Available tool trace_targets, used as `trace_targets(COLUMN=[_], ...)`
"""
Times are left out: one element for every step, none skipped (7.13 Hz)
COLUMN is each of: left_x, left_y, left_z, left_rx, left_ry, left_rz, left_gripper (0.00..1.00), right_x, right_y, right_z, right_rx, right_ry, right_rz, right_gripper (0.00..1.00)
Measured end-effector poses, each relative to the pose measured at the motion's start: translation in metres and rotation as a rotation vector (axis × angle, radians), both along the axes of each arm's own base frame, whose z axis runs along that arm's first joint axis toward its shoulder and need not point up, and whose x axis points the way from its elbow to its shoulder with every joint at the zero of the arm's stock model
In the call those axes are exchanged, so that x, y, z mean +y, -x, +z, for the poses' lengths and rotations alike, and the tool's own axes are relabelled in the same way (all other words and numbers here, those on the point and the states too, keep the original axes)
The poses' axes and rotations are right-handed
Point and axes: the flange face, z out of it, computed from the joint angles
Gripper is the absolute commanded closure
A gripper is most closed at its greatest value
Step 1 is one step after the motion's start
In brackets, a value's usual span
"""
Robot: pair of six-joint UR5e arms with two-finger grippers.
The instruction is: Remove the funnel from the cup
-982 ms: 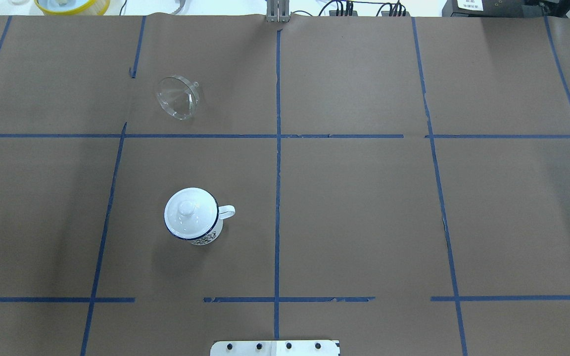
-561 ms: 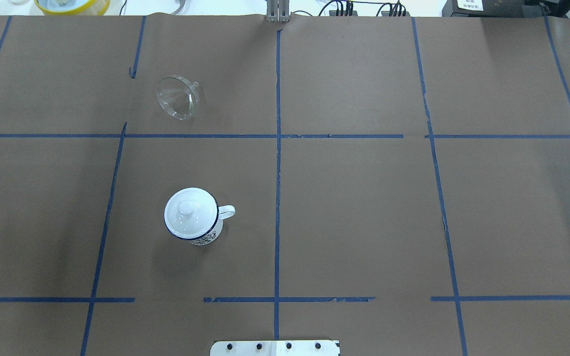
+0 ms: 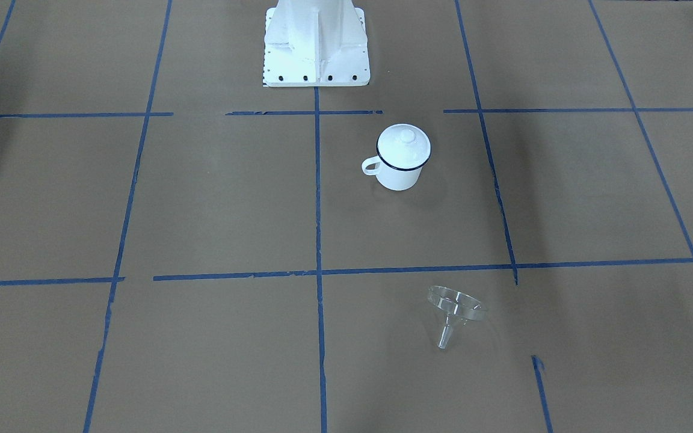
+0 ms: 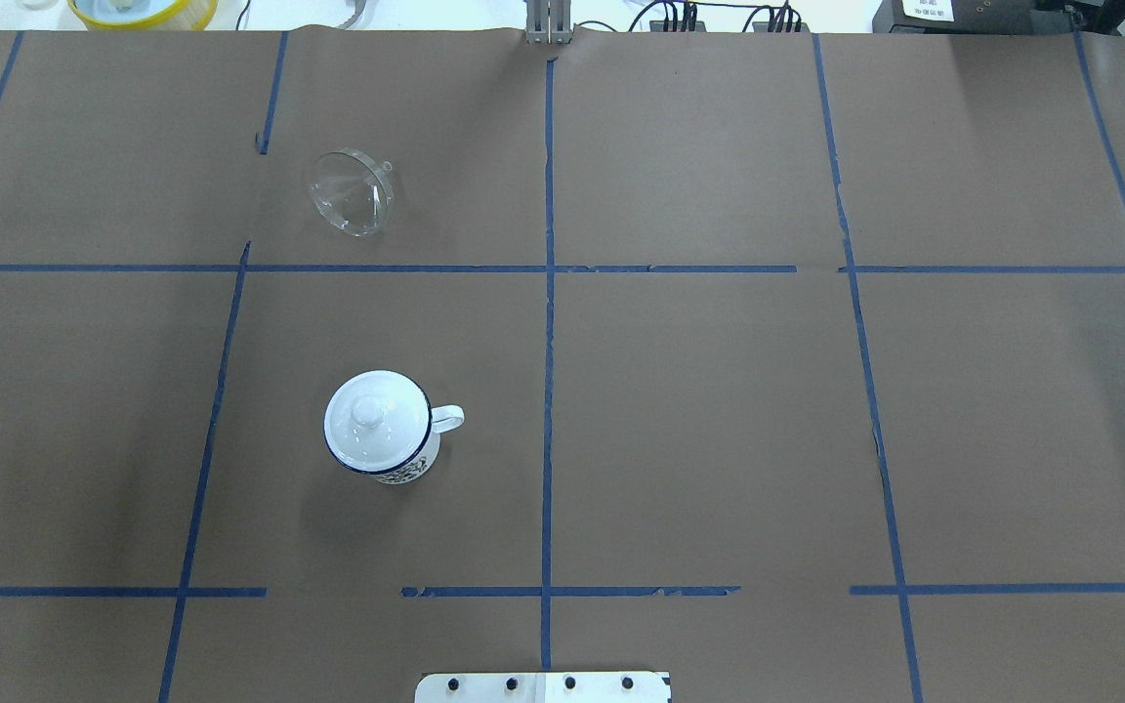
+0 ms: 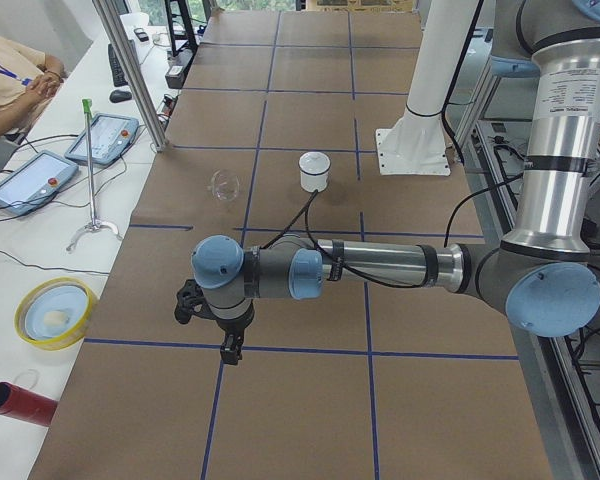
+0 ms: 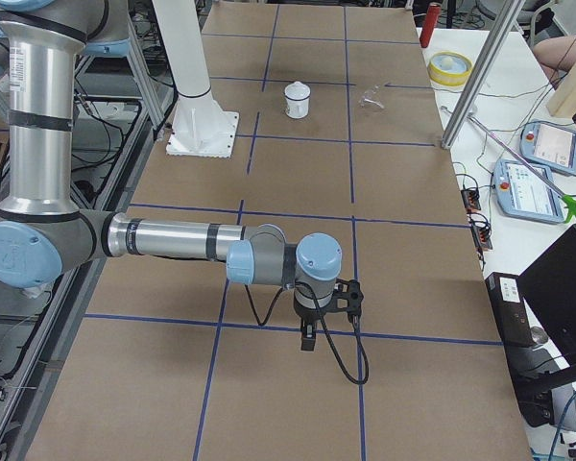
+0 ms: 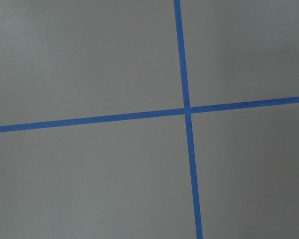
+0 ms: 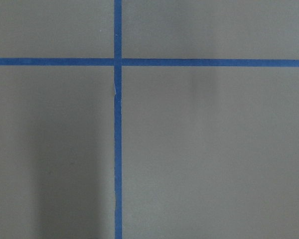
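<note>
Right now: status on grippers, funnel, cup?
Left gripper, right gripper far from both, open or shut unclear. Funnel lying on table, apart from cup. Lid sits on cup.

inside of cup [image 3: 397, 175] hidden under lid [image 3: 404, 146], left gripper [image 5: 227, 351] and right gripper [image 6: 309, 340], jaws too small to tell

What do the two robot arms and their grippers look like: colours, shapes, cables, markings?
The left arm and the right arm are silver tubes joined by grey rounded joints with light blue caps. A black cable hangs loosely beside each forearm. The left arm's upright tube bears a label, too small to read. The left gripper and the right gripper are small and black.
</note>
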Motion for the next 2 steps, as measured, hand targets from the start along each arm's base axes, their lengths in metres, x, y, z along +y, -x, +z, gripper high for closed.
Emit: trace_targets(left_x=[-0.0029,-0.0053], left_y=[0.0011,0.0035], left_z=[-0.0044,-0.0088], left_rx=[0.000,0.000], left_ry=[-0.009,-0.018], left_rz=[-0.002,-0.006], left_gripper=[0.00,0.00], right_x=[0.0000,0.0000], right_y=[0.0000,0.0000], right_z=[0.0000,0.0000], right_rx=[0.000,0.000], right_ry=[0.000,0.000], right_rz=[0.000,0.000], right_gripper=[0.00,0.00])
